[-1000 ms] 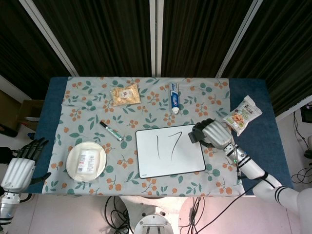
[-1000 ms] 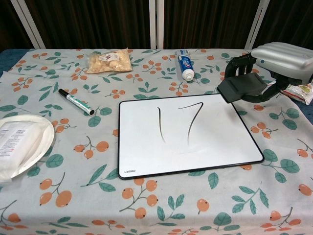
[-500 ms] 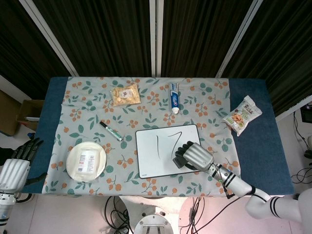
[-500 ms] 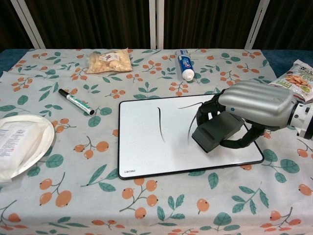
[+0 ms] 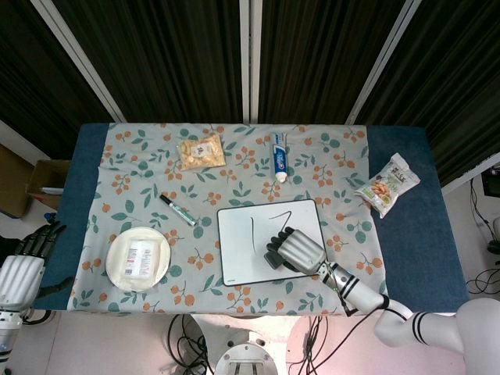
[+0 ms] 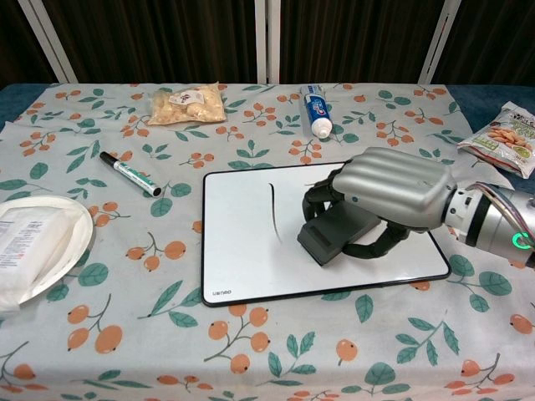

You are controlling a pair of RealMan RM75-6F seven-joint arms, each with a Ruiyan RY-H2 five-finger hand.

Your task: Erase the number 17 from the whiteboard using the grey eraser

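Observation:
The whiteboard (image 6: pixel 242 259) (image 5: pixel 238 258) lies in the middle of the flowered cloth. My right hand (image 6: pixel 393 188) (image 5: pixel 297 250) grips the grey eraser (image 6: pixel 334 232) (image 5: pixel 273 254) and holds it down on the board's right half. The stroke of the 1 (image 6: pixel 274 205) (image 5: pixel 254 231) is still on the board. Of the 7 only the top bar (image 6: pixel 322 179) (image 5: pixel 277 212) shows; the rest is hidden under the hand or wiped. My left hand (image 5: pixel 23 269) hangs off the table's left edge with fingers apart, holding nothing.
A black-capped marker (image 6: pixel 129 173) lies left of the board. A white plate (image 6: pixel 63 251) with a packet sits at the left. A bag of nuts (image 6: pixel 185 104) and a toothpaste tube (image 6: pixel 316 111) lie behind the board, a snack bag (image 6: pixel 504 138) at the right.
My right hand carried the eraser from beyond the board's upper right corner onto the board, sliding left and down over the 7. Most of the 7 no longer shows.

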